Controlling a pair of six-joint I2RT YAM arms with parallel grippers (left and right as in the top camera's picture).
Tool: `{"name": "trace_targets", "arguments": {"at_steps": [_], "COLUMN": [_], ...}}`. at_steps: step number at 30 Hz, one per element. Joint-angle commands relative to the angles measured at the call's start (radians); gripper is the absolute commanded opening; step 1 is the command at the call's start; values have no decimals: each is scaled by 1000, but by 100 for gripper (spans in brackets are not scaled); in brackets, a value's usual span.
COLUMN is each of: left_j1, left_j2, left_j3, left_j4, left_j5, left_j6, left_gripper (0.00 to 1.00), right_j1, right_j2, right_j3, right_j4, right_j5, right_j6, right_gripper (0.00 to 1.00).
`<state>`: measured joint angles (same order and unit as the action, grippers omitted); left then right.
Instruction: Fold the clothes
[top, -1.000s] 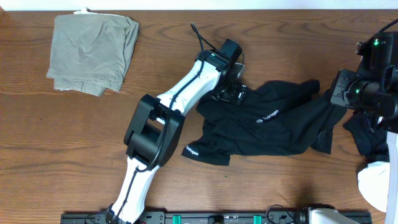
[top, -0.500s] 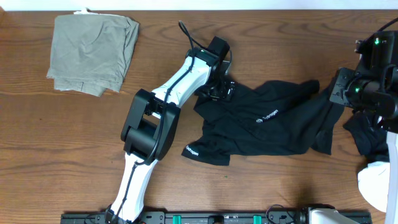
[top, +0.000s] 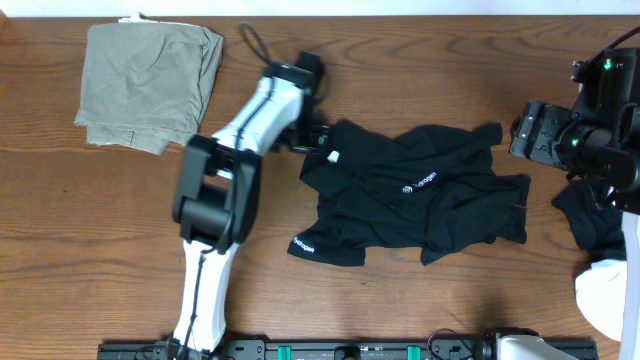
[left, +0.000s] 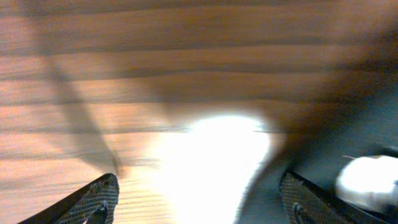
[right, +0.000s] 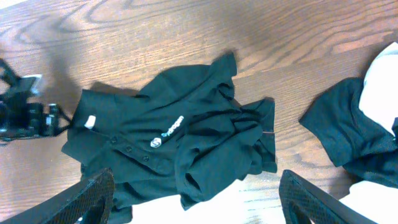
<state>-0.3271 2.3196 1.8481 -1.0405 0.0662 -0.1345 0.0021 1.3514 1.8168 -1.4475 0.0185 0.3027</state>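
Note:
A black polo shirt (top: 410, 200) with a small white logo lies spread and rumpled on the table's middle, and shows in part in the right wrist view (right: 180, 143). My left gripper (top: 318, 135) stands open at the shirt's collar end. In its own view the left gripper (left: 199, 202) has bare wood between the fingers, and black fabric (left: 348, 124) lies under the right-hand finger. My right gripper (top: 524, 135) hangs open off the shirt's right end, and the right gripper (right: 199, 208) holds nothing. More black and white clothes (top: 592, 220) are piled at the right edge.
A folded olive-khaki garment (top: 150, 85) lies at the back left. The pile of clothes (right: 348, 130) with a white panel (right: 382, 68) sits close to my right arm. The left arm's links (top: 215, 195) stretch across the table from the front edge.
My right gripper has opened and let go of the shirt's right end, which dropped flat. The left gripper slid left and back along the collar, and the shirt shifted slightly left.

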Motion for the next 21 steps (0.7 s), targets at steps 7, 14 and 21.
{"name": "trace_targets", "arguments": {"at_steps": [7, 14, 21], "left_j1": [226, 331, 288], "left_j2": [14, -8, -134], "left_j3": [2, 2, 2], "left_j4": [-81, -114, -60], "left_j5": [-52, 32, 230], "left_j6": [-26, -42, 16], "left_gripper": [86, 86, 85], "right_j1": [-5, -5, -5], "right_j2": [26, 65, 103], "right_j3": [13, 13, 13], "right_j4": [8, 15, 15], "right_j5": [3, -1, -1], "right_j6": [-20, -20, -20], "right_gripper": [85, 85, 85]}}
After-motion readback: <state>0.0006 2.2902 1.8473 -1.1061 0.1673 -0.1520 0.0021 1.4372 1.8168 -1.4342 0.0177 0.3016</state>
